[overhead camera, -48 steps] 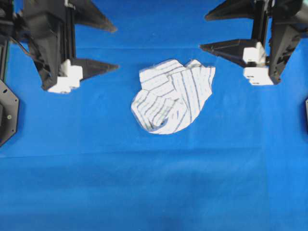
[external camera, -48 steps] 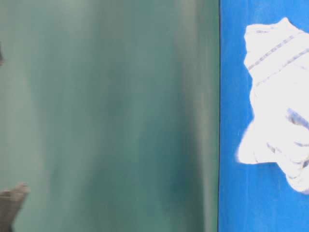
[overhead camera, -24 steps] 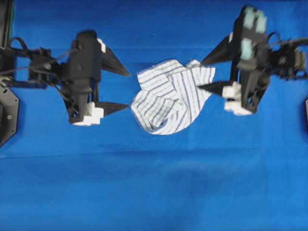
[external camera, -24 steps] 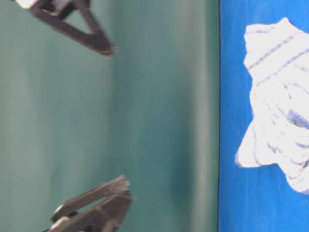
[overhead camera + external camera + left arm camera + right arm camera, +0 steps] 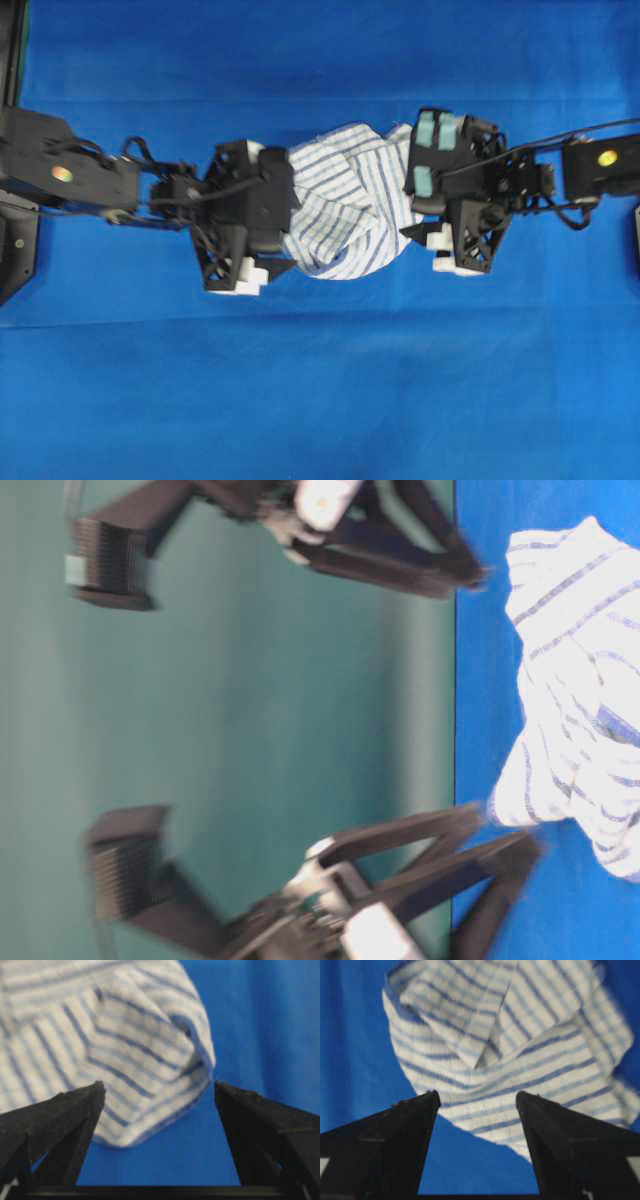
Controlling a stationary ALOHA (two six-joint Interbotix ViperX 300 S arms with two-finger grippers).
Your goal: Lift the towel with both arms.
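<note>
Blue sheet (image 5: 320, 400) covers the table, with the crumpled striped towel (image 5: 345, 215) lying at its centre between both arms. The left gripper (image 5: 160, 1092) and right gripper (image 5: 477, 1100) flank the cloth, jaws spread wide, grasping nothing.

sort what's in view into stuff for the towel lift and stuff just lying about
For the job:
- towel
- left claw, open
- right claw, open

Just lying about:
- blue sheet under it all
- green backdrop
</note>
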